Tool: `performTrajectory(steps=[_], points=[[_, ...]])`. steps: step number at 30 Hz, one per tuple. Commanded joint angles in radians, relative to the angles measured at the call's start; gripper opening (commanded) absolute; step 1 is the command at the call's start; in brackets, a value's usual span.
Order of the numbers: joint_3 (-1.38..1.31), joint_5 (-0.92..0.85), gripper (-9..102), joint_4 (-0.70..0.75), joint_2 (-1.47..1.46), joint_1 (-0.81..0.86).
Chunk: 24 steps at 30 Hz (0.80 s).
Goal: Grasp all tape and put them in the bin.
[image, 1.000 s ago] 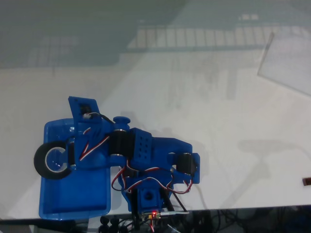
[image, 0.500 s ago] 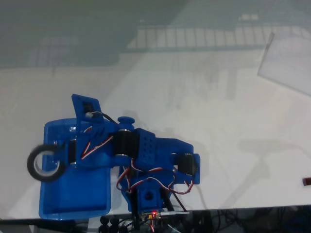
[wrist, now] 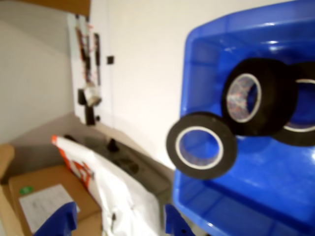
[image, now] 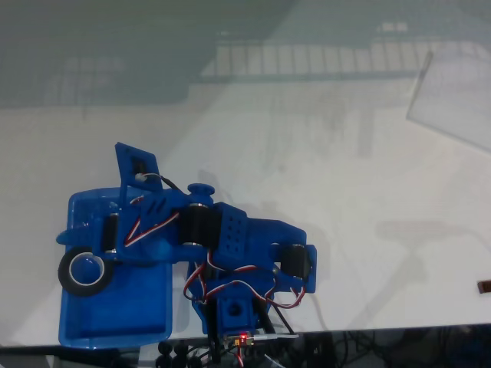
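Now one black tape roll lies over the bin's left rim, hole facing up in the fixed view. Two more rolls are inside, one flat, the other tilted against it. Arm reaches left, gripper fingers spread, empty

The scene is seen from above by the fixed view, which is set well back so that the white table, the blue 3D-printed arm at the bottom edge and the bright blue glossy plastic bin at lower left are all taken in. The wrist view is held close over the bin, angled past its rim toward the room. The bin and a black ring-shaped tape roll are shared by both views.
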Motion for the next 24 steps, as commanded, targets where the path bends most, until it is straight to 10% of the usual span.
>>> performTrajectory(steps=[1,9,18,24], points=[[-0.015,0.002,24,-0.029,-0.006,0.035],[0.023,-0.075,23,-0.247,-0.017,0.581],[0.488,-0.112,0,-0.904,0.087,1.239],[0.704,-0.107,0,-0.928,0.170,1.370]])
